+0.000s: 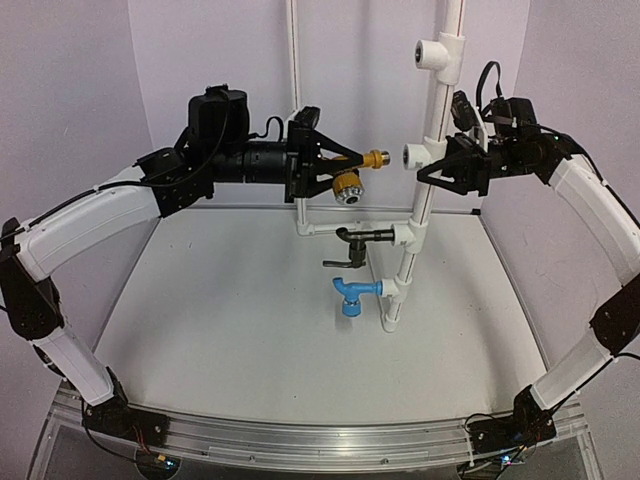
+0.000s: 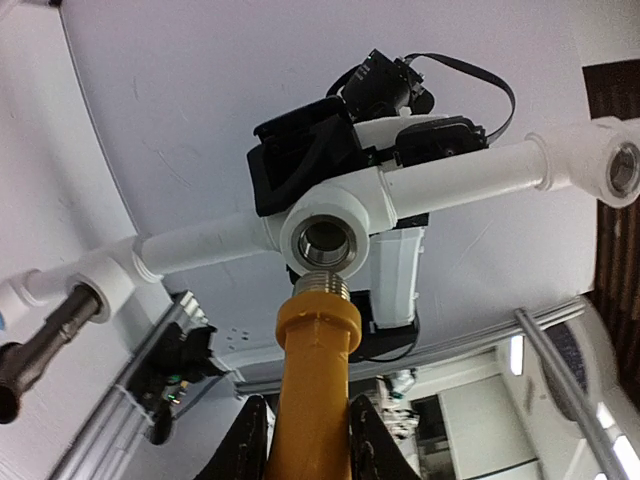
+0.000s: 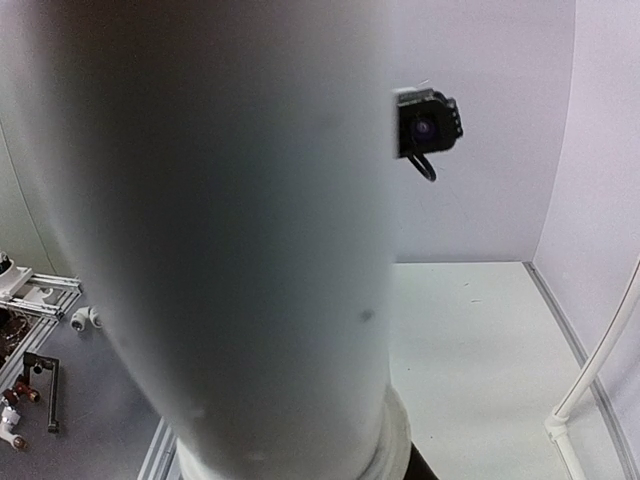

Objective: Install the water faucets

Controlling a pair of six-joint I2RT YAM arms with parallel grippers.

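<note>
My left gripper (image 1: 343, 166) is shut on the brass-gold faucet (image 1: 352, 172) and holds it level in the air. In the left wrist view its fingers (image 2: 248, 440) clamp the gold stem (image 2: 315, 370). The silver threaded tip (image 2: 323, 282) sits just at the mouth of the middle white tee (image 2: 325, 238), slightly off centre. My right gripper (image 1: 438, 172) is shut on the upright white pipe (image 1: 432, 120) beside that tee (image 1: 416, 153). The pipe (image 3: 230, 240) fills the right wrist view and hides the fingers. The black faucet (image 1: 358, 238) and the blue faucet (image 1: 352, 297) sit in lower tees.
Another tee (image 1: 438, 50) with an open socket sits higher on the pipe. A thin white pipe (image 1: 296, 90) stands behind my left gripper and joins the stand low down. Purple walls close in the back and sides of the white table (image 1: 220, 310).
</note>
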